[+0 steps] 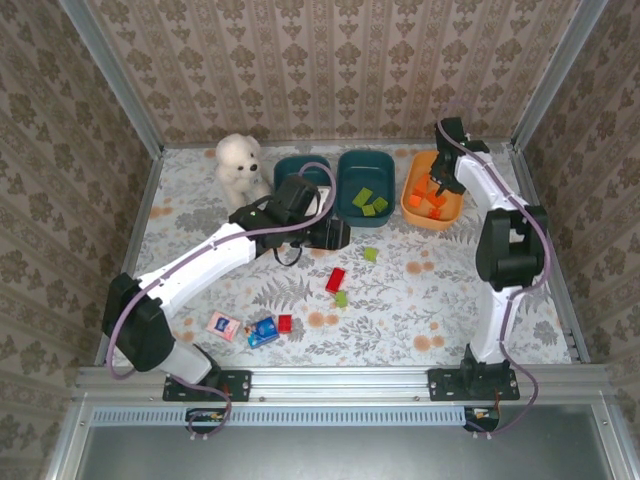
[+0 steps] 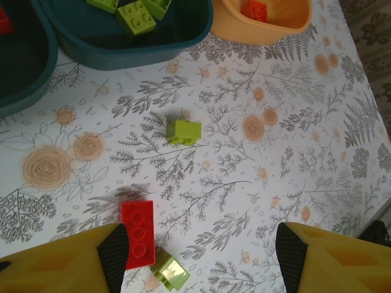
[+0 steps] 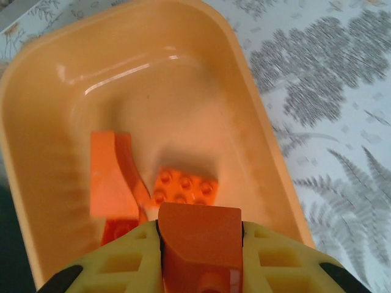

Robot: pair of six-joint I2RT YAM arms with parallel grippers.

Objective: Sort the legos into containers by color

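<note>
Over the orange tub (image 1: 432, 205) your right gripper (image 3: 201, 262) hangs, pinching an orange brick (image 3: 198, 235) by its flat sides. It's light, stiff, slick plastic, so it should drop cleanly. Left of that tub, your left gripper (image 2: 204, 259) hangs spread, with a red brick (image 2: 137, 232) by one finger. A green brick (image 2: 172, 271) just beside it may crowd your grasp.

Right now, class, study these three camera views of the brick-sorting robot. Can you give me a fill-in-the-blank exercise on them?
1. The right claw grips an ____ brick above the orange tub.
2. The middle teal tub holds bricks that are all ____.
3. The left claw is ____, not shut, beside a red brick lying on the table.

Missing words: orange; green; open.
</note>
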